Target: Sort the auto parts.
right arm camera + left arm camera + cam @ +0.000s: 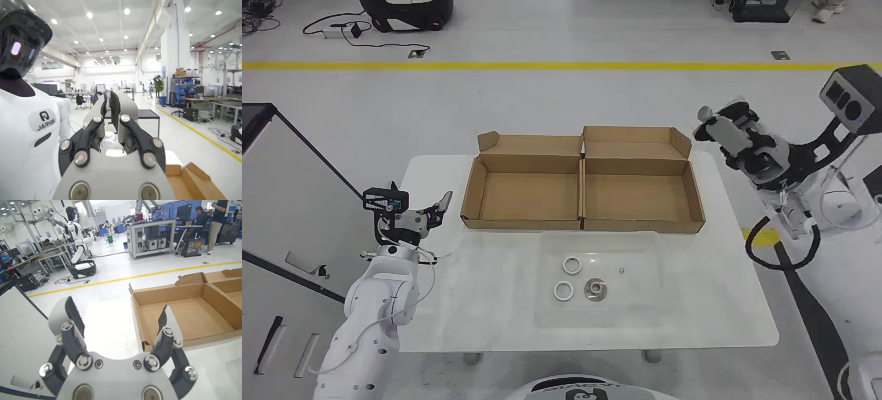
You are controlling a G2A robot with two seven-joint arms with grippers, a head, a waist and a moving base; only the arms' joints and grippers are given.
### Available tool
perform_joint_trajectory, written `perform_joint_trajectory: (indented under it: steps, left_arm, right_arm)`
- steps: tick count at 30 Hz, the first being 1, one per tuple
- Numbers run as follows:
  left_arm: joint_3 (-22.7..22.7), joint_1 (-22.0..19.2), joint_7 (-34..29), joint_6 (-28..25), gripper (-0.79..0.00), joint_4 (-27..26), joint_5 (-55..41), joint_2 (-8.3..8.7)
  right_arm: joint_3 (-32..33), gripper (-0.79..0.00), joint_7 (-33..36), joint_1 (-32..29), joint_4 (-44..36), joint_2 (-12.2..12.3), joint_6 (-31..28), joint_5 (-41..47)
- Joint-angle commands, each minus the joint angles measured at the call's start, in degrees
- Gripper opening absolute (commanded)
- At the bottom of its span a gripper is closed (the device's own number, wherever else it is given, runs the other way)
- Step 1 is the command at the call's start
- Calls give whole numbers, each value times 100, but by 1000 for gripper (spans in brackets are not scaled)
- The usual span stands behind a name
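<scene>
Top view: two white rings (570, 265), a grey toothed part (595, 289) and one tiny piece (622, 268) lie on the desk (492, 300) before two open cardboard boxes (522, 195). Left jaws stand wide apart over the desk's left edge. Right wrist view adds detail: right jaws clamped on a threaded metal bolt (107, 102), beside the right box's far corner

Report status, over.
Left gripper open beside the boxes. Right gripper shut on a bolt, raised. Two rings, gear, small piece in tray. Nothing in the way.
</scene>
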Motion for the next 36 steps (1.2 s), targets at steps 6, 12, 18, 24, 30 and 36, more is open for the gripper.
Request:
perform_joint_trajectory:
  steps: [6, 12, 18, 24, 30, 36]
  left_arm:
    - [0, 0, 0, 0, 0, 0, 0, 0]
    - [0, 0, 0, 0, 0, 0, 0, 0]
    - [0, 0, 0, 0, 0, 0, 0, 0]
    - [0, 0, 0, 0, 0, 0, 0, 0]
    - [0, 0, 0, 0, 0, 0, 0, 0]
    - [0, 0, 0, 0, 0, 0, 0, 0]
  right_arm:
    - [433, -785, 1513, 227, 208, 165, 424, 170]
    - [146, -785, 2654, 927, 531, 205, 637, -205]
    - [-568, -785, 3212, 1862, 1107, 130, 767, -887]
    - [-1450, -785, 3251, 2666, 1628, 49, 806, -1848]
    - [-2344, -785, 3181, 3321, 2123, -15, 736, -2785]
    - [-3307, -785, 3180, 3915, 2670, -103, 735, -3579]
